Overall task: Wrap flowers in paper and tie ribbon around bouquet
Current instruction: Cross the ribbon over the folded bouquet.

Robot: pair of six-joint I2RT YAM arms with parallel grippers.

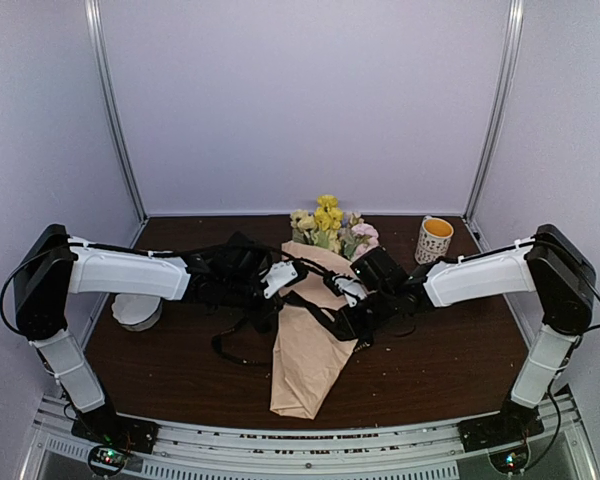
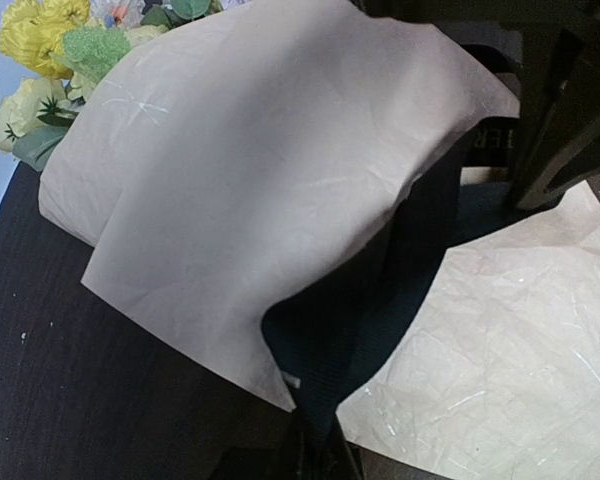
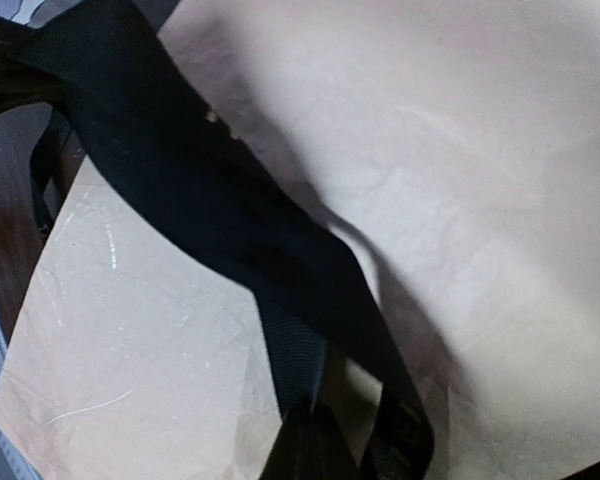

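The bouquet lies on the dark table as a tan paper [image 1: 310, 350] cone. Yellow, cream and pink flowers [image 1: 330, 228] show at its far, wide end. A black ribbon [image 1: 320, 308] crosses the cone's middle. My left gripper [image 1: 285, 278] sits at the cone's left edge. In the left wrist view this gripper [image 2: 315, 462] is shut on the ribbon [image 2: 380, 300], which rises over the paper [image 2: 260, 170] beside the flowers [image 2: 40, 60]. My right gripper [image 1: 352, 308] is at the cone's right edge. In the right wrist view it [image 3: 325, 440] pinches the ribbon [image 3: 200, 210] above the paper [image 3: 460, 200].
A white mug with an orange inside [image 1: 433, 240] stands at the back right. A white roll [image 1: 137, 312] lies at the table's left edge under the left arm. Loose ribbon loops [image 1: 230, 345] trail on the table left of the cone.
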